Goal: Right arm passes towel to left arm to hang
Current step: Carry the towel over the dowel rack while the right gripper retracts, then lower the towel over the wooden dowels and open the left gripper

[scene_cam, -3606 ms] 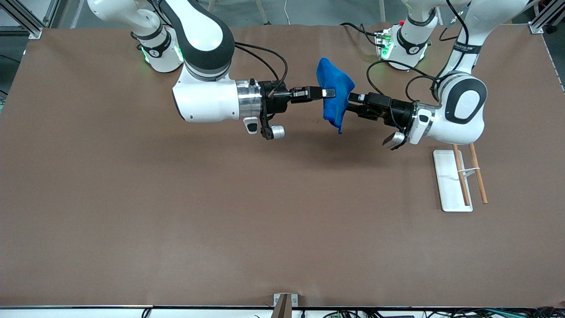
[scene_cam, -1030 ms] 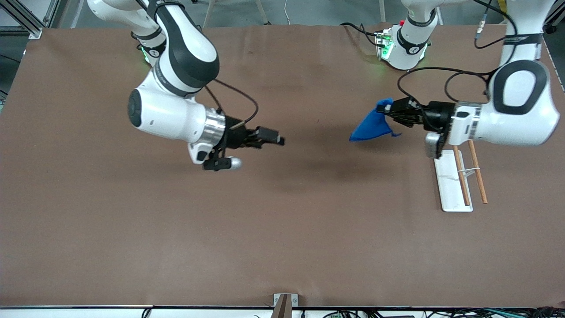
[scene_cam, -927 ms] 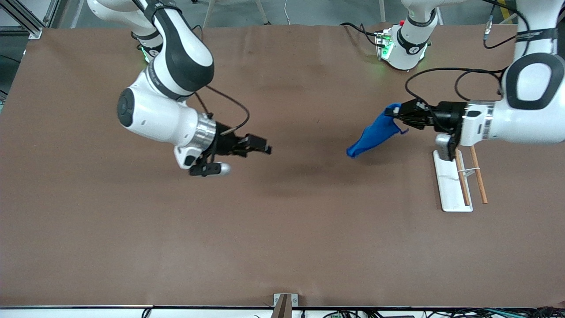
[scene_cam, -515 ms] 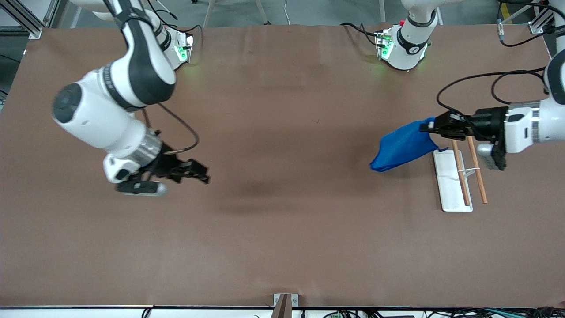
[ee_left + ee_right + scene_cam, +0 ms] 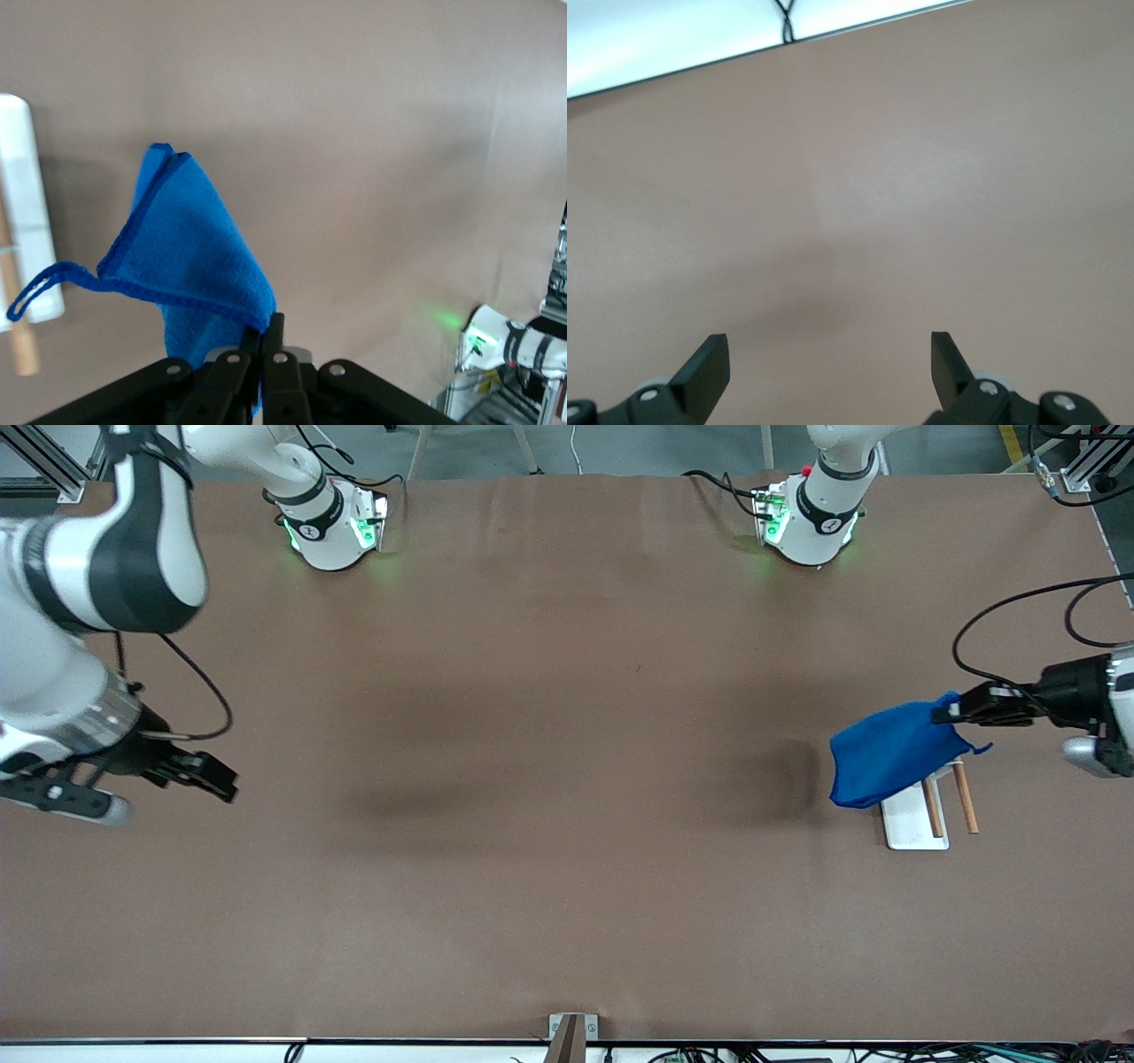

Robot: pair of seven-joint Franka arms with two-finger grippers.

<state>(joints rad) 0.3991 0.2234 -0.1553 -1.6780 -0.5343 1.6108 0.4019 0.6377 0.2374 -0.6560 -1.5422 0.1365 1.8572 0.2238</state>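
My left gripper (image 5: 952, 713) is shut on a corner of the royal-blue towel (image 5: 890, 753) and holds it in the air at the left arm's end of the table. The towel hangs over one end of a white plate (image 5: 912, 828) that carries two wooden rods (image 5: 964, 797). In the left wrist view the towel (image 5: 190, 257) hangs from my left gripper (image 5: 266, 332), and its small loop (image 5: 35, 288) dangles free. My right gripper (image 5: 221, 784) is open and empty over bare table at the right arm's end. It also shows in the right wrist view (image 5: 828, 354).
The brown table top (image 5: 567, 779) is bare between the two arms. Both green-lit arm bases (image 5: 328, 522) (image 5: 806, 514) stand along the table edge farthest from the front camera. The white plate (image 5: 27, 230) also shows in the left wrist view.
My right gripper let go of the towel and drew back empty to its end of the table. My left gripper carried the towel to over the white plate with rods.
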